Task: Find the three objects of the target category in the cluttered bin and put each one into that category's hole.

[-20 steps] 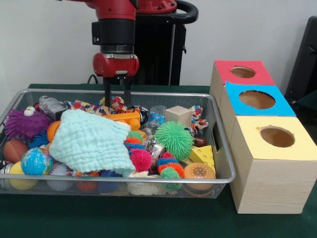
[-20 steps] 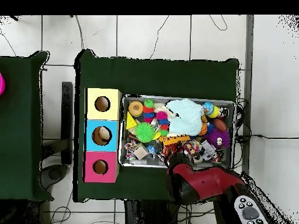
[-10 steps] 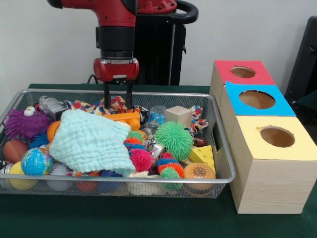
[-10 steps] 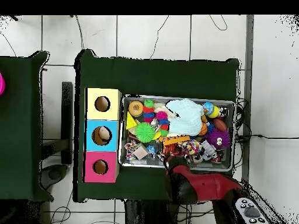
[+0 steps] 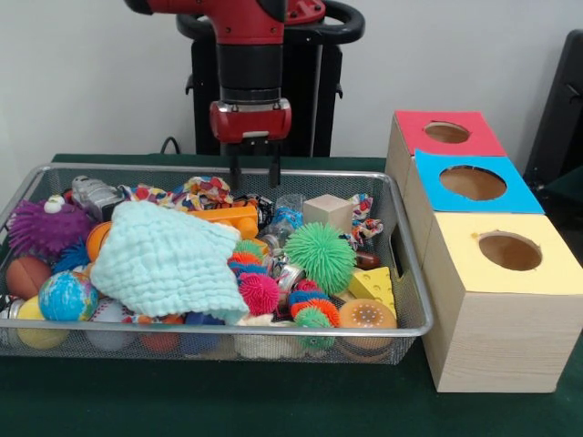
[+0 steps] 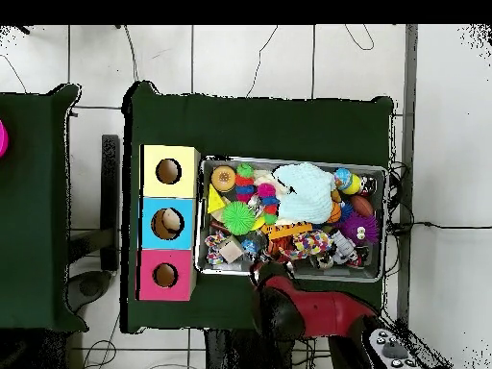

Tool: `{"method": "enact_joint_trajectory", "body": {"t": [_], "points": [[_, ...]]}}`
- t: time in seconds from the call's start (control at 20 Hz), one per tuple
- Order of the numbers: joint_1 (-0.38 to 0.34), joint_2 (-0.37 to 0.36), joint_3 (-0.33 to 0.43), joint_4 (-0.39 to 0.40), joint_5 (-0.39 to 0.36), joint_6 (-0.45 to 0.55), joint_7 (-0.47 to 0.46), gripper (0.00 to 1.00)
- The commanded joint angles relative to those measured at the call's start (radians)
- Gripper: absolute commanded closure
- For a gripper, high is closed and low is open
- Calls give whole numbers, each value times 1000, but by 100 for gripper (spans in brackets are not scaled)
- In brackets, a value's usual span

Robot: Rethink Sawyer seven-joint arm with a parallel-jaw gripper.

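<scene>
In the front view, the gripper (image 5: 254,173) hangs in the upper middle of the frame, above the far rim of the wire bin (image 5: 414,300), its two dark fingers fully open with nothing between them. Which category is wanted cannot be read from the pictures, so the step in hand looks like picking a candidate. To do that well, I would bring the tool straight down on something that stands proud of the heap, such as the wooden cube (image 5: 328,213) right of centre or the green spiky ball (image 5: 320,255) just below it, and keep clear of the pale blue cloth (image 5: 167,259), which covers the left middle of the bin and could snag. The bin is crowded: a purple spiky ball (image 5: 41,226) at far left, a globe ball (image 5: 66,296) at lower left, a pink spiky ball (image 5: 259,293) near the centre, and a yellow cheese wedge (image 5: 375,286) at lower right. At the right of the frame stand three boxes, the red-topped box (image 5: 448,133) highest, the blue-topped box (image 5: 472,182) in the middle and the yellow-topped box (image 5: 506,250) lowest, each with a round hole. In the overhead view, the bin (image 6: 292,271) sits in the centre, the cloth (image 6: 305,192) in its upper part, the arm (image 6: 307,313) just below it; the boxes line the left, and the hole of the blue one (image 6: 168,223) seems to hold something pale.
</scene>
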Motion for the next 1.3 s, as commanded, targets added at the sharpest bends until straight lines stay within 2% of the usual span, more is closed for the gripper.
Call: {"method": "enact_joint_trajectory", "body": {"t": [0.05,0.25,0.5,0.8,1.0,1.3], "points": [[57,-83,30,37,142,27,268,0],[96,-54,11,25,184,-3,271,0],[117,87,-32,-40,201,-128,262,0],[110,206,-54,-111,197,-221,231,0],[114,228,-78,-131,209,-231,215,0],[84,214,-37,-127,203,-218,212,0]]}}
